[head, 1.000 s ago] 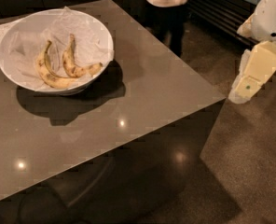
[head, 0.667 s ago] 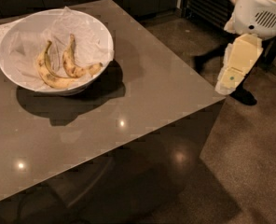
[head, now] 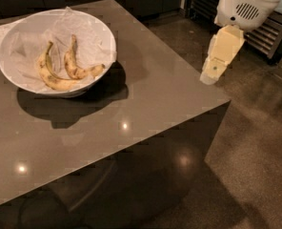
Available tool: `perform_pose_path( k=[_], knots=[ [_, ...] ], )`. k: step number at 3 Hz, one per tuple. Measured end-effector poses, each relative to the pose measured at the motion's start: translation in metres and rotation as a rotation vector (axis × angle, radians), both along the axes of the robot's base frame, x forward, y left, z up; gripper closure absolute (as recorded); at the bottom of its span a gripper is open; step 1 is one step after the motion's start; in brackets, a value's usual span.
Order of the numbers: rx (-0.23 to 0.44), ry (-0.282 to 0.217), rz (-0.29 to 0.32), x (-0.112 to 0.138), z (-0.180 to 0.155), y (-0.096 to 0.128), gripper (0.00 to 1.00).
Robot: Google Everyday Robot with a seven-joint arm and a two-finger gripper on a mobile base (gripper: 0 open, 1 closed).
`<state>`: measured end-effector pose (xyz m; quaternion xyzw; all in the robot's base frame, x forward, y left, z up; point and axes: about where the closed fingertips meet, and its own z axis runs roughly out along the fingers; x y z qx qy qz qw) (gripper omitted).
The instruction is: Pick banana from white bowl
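Before you stands the broad, dark grey-brown glossy table, filling most of the view, with dark polished floor to its right. On the table's far left corner sits the wide, shallow round white bowl, lined with crumpled white paper.

Your robot's white arm housing with a vent grille hangs at the upper right, off the table. Below it, the cream-coloured gripper hovers just past the table's right edge, well apart from the bowl. You cannot tell whether it is wide or narrow, and nothing shows in its hold.

Inside the bowl, on the paper, lie two bananas side by side. The long, smoothly curved yellow banana lies to the left. Your target, the brown-speckled, hook-bent yellow banana, lies to the right, its blunt tip pointing toward the bowl's right wall.
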<state>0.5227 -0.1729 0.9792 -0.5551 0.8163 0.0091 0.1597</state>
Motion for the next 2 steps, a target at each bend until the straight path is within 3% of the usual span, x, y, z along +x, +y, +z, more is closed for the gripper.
perform_pose_path(
  k=[1, 2],
  knots=[
    [-0.006, 0.012, 0.013, 0.026, 0.003, 0.025, 0.00],
    [-0.014, 0.017, 0.097, 0.041, 0.005, 0.053, 0.00]
  ],
)
